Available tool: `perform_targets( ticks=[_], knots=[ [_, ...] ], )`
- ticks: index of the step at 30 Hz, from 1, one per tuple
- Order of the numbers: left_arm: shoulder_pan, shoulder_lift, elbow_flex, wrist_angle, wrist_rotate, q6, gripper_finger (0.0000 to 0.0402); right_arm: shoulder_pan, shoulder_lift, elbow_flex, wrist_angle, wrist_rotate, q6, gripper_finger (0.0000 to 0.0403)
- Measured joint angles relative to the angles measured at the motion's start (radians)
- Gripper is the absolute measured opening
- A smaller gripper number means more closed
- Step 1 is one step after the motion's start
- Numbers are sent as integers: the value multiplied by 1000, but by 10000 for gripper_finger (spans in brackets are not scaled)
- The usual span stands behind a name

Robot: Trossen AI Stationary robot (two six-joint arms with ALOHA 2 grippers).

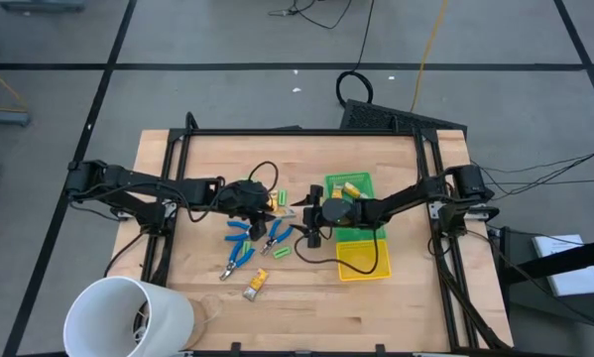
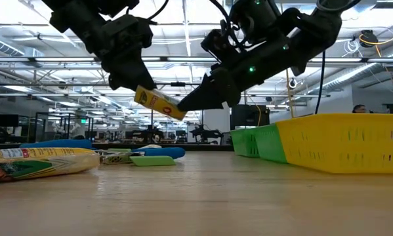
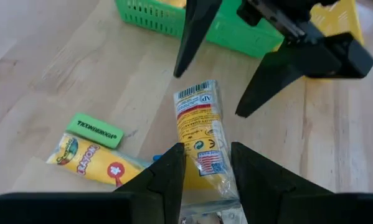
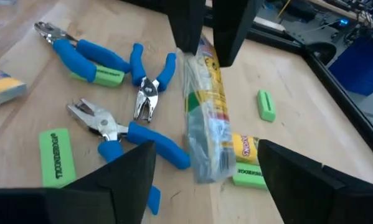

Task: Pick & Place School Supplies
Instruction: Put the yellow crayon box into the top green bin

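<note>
- High view: both arms reach to the middle of the wooden table (image 1: 396, 307), and the left gripper (image 1: 274, 205) and the right gripper (image 1: 301, 210) meet just beside the green bin (image 1: 361, 185).
- The left gripper's fingers (image 3: 167, 177) are narrow and clamp one end of a yellow crayon pack (image 3: 200, 134), held above the table and tilted.
- The right gripper's fingers (image 4: 127, 177) stand wide, one on each side of the pack's other end, not clamped on it.
- Low view: the crayon pack (image 2: 159, 103) hangs in the air between the two grippers, clear of the table top.
- Three blue-handled pliers (image 4: 146, 84) lie on the table just below the left gripper, near one another.
- Green erasers (image 4: 55, 155) lie among the pliers, and another eraser (image 3: 94, 130) rests beside a second crayon pack (image 3: 89, 163) on the wood.
- A further crayon pack (image 1: 256, 284) lies alone nearer the table's front edge.
- The yellow bin (image 1: 368, 260) sits touching the green bin, on the right arm's side.
- A large white cup (image 1: 128, 317) lies at the front left corner.
</note>
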State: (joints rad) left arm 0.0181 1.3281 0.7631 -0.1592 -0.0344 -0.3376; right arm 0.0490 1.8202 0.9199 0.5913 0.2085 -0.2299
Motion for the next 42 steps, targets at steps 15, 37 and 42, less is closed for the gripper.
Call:
perform_targets(
  ticks=[15, 37, 42],
  knots=[
    [0, 0, 0, 67, 54, -24, 131, 0, 15, 1, 32, 27, -26, 208],
    [0, 0, 0, 74, 53, -34, 131, 26, 15, 0, 32, 23, -85, 70],
    [0, -1, 0, 112, 53, -34, 131, 26, 15, 0, 19, 23, -87, 69]
  ],
)
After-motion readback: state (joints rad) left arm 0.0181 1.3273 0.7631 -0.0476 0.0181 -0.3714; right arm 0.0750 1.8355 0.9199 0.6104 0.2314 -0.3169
